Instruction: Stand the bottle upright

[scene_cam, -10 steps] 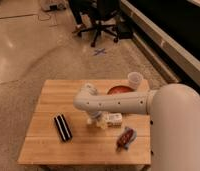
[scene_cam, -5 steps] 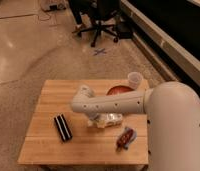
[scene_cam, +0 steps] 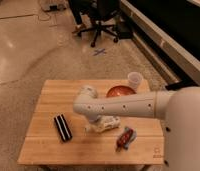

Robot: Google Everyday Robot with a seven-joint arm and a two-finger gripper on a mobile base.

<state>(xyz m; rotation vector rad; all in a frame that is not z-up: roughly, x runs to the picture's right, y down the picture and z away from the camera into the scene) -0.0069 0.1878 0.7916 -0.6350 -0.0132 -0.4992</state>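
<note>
Fingers (scene_cam: 92, 126) of the white arm's two-finger gripper (scene_cam: 94, 125) have just gone from wide open to closed, low over the middle of the light wooden table (scene_cam: 43, 150). They seem to pinch the left end of the slim white plastic bottle (scene_cam: 109, 122), though the arm hides the contact itself. Toward the table's left edge lies a ribbed black box (scene_cam: 63, 127). The bottle lies on its side near the centre, just right of the gripper. Further right, toward the front right corner, sits a dark red shiny packet (scene_cam: 125, 138). By the back edge stand a round red bowl (scene_cam: 118, 92) and a translucent white cup (scene_cam: 135, 79). With the grasp apparently made, tipping the bottle onto its base remains.
</note>
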